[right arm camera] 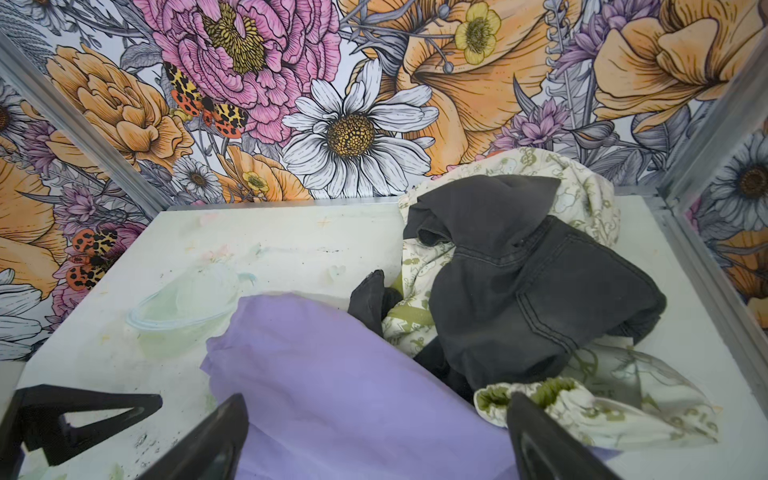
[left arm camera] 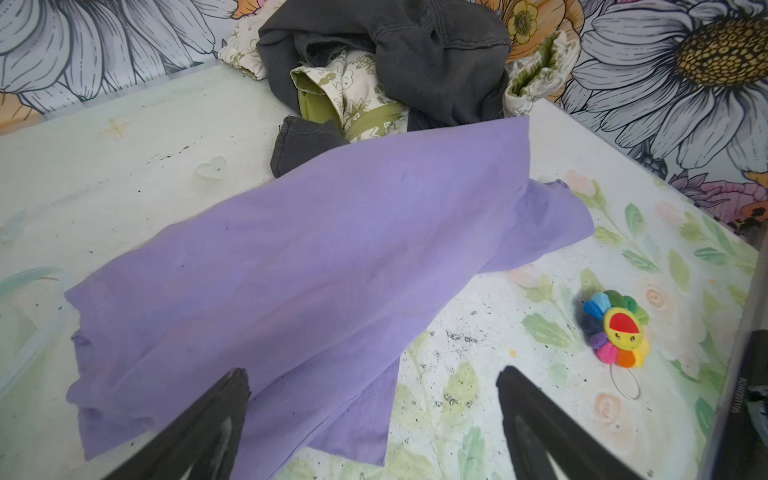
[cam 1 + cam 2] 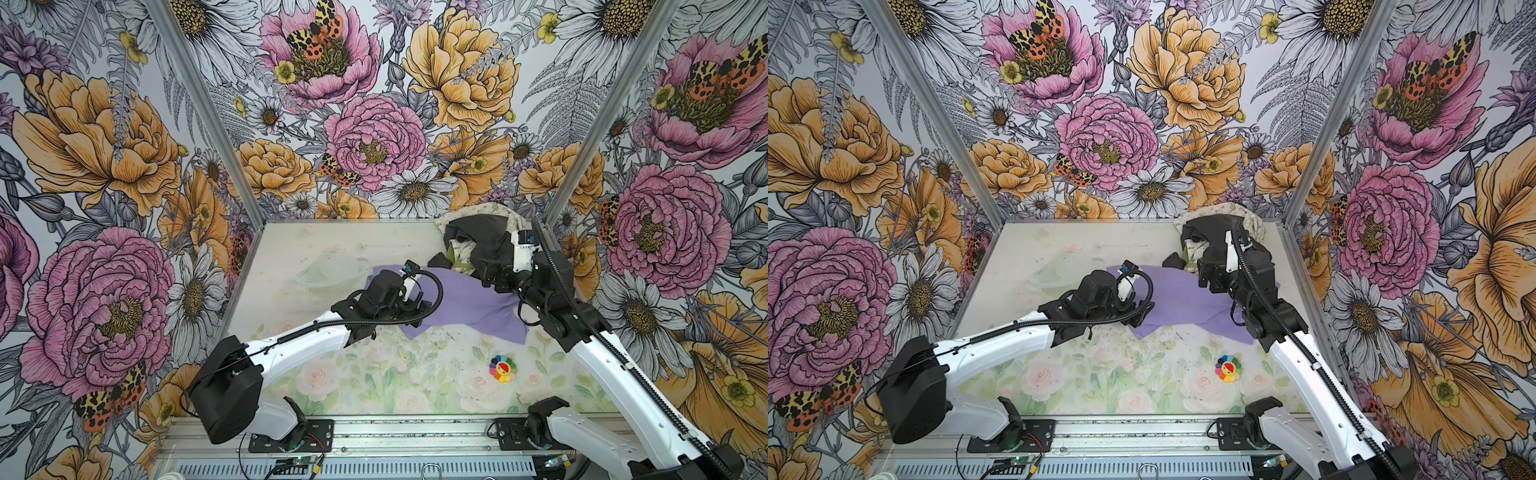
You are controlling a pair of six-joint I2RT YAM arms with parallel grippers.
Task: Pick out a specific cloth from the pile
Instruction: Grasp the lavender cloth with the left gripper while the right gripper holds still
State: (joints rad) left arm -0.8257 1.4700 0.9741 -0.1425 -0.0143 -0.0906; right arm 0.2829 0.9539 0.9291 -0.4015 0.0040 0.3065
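Lavender cloth (image 2: pixel 332 257) flat beneath the left hand (image 2: pixel 372 374) and right hand (image 1: pixel 378 399), both wide and empty, seemingly just above it.

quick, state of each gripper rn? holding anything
left gripper: open, jaws wide apart above the purple cloth, holding nothing
right gripper: open, jaws wide apart, holding nothing
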